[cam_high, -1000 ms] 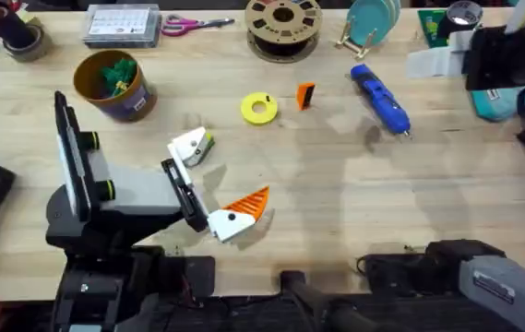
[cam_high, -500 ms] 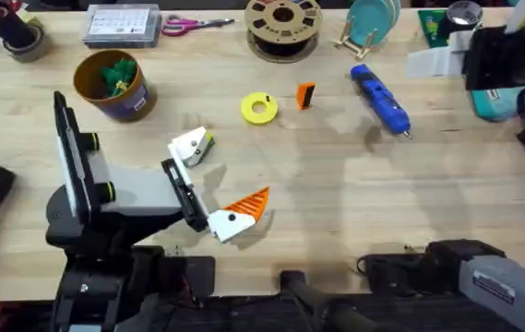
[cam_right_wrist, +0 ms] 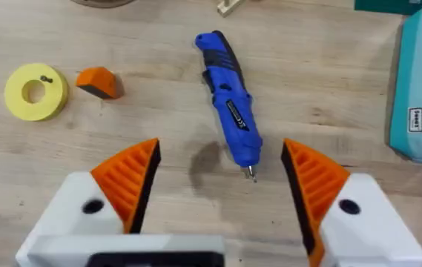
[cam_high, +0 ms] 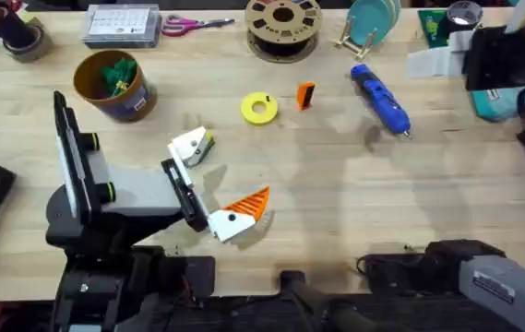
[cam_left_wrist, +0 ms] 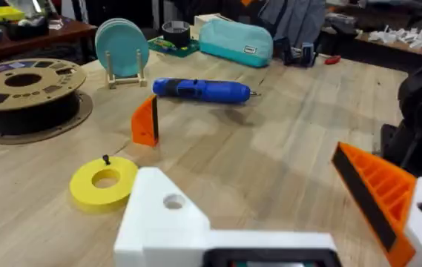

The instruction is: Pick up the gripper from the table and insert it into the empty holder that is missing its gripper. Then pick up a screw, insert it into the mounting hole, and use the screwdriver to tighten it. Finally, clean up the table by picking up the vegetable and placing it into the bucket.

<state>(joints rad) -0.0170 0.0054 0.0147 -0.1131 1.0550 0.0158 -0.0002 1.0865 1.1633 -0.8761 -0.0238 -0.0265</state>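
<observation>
The left gripper [cam_high: 214, 189] sits low over the near-left part of the worktop [cam_high: 354, 194], its jaws apart with nothing between them. One side carries an orange ribbed finger [cam_high: 248, 203] on a white block; the other side is a bare white block — the holder [cam_high: 191, 147] — with an open mounting hole visible in the left wrist view [cam_left_wrist: 173, 201].

The gripper [cam_high: 305, 95], a loose orange wedge, stands on the worktop toward the far edge, just beside a yellow flat ring [cam_high: 259, 108]. A small dark screw [cam_left_wrist: 106, 159] rests on the ring's top face. The screwdriver [cam_high: 380, 99] lies on its side to the right of the wedge, apart from it, its thin metal tip pointing toward the near-right.

The bucket [cam_high: 113, 86] stands at the far-left of the worktop with a green leafy bunch [cam_high: 116, 74] inside it. I cannot tell from these views where the small yellow-green vegetable is.

The right gripper [cam_right_wrist: 222, 185] hangs above the screwdriver, jaws wide apart and empty, both orange ribbed pads [cam_right_wrist: 127, 178] in place; the screwdriver's tip lies between them in the right wrist view. The right arm's base [cam_high: 483, 272] shows at the near-right corner.

Along the far edge are a filament spool [cam_high: 283, 26], scissors [cam_high: 193, 24] and a teal plate rack [cam_high: 371, 23].
</observation>
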